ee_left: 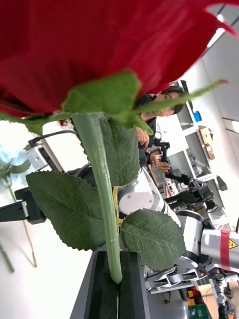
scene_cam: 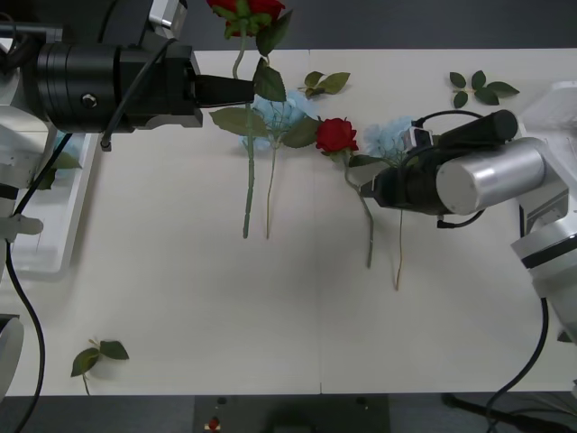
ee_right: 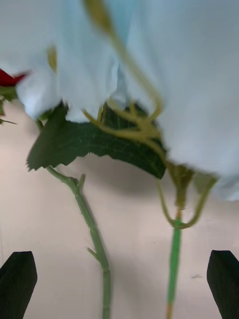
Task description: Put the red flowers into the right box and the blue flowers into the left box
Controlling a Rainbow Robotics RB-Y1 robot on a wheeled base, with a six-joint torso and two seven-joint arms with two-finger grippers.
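Left gripper (scene_cam: 236, 88), clamped on the stem of a red rose (scene_cam: 245, 11) lifted above the table's (scene_cam: 180, 298) far edge, sits across from the right gripper (scene_cam: 368, 189), whose fingers are spread over the stem of a blue flower (scene_cam: 388, 137) lying beside another rose (scene_cam: 336, 135).
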